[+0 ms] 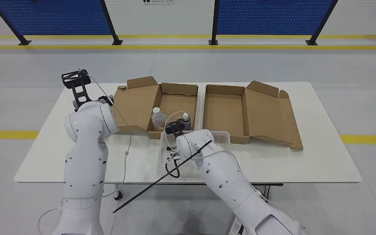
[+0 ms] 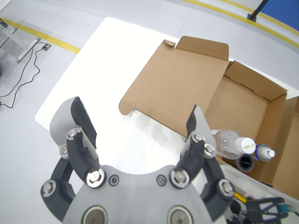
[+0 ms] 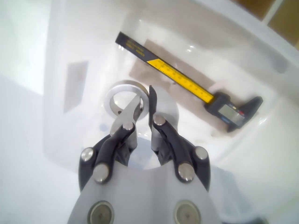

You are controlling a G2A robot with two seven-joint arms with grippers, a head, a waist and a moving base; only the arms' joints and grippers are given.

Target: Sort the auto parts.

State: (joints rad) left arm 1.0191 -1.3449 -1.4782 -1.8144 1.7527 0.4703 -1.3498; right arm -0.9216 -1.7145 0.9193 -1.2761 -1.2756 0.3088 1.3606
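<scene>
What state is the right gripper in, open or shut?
Shut on the metal ring: the right gripper has one finger through the ring's hole and the other outside, pinching its rim between them.

bin (image 3: 163, 12) walls hem right hand (image 3: 144, 94); caliper (image 3: 179, 73) beside ring (image 3: 109, 103) | bottles (image 2: 226, 141) crowd box (image 2: 245, 108) corner

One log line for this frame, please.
right gripper: jaws shut on metal ring in white bin | caliper: lying in bin | left gripper: jaws open, empty

Top overhead, facing table (image 1: 329, 158); left wrist shares cardboard box (image 2: 177, 87); right wrist close.
</scene>
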